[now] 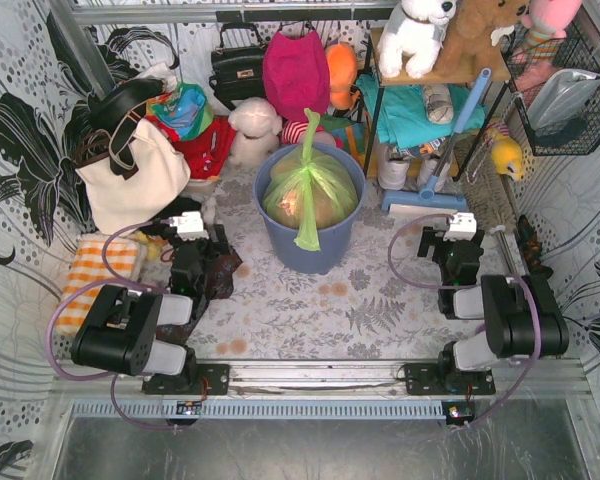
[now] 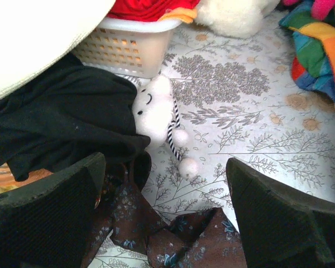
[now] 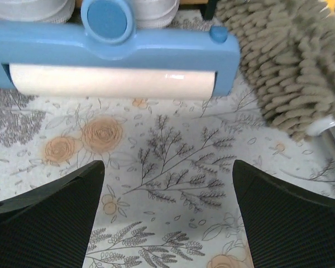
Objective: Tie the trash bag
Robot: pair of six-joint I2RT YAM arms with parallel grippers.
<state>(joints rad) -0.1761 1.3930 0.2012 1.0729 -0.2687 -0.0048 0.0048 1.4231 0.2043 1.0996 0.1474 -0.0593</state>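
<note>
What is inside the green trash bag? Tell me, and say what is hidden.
Through the translucent trash bag, crumpled pinkish-brown paper shows. Anything beneath that paper, and the bag's lower part, is hidden by the blue-grey bin.

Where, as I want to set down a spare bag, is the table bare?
Bare cloth lies in front of the bin, between the left tool and right tool. A smaller patch sits between bin and mop. Crowded: bags and toys behind and left of the bin, dark clothes by the left tool.
</note>
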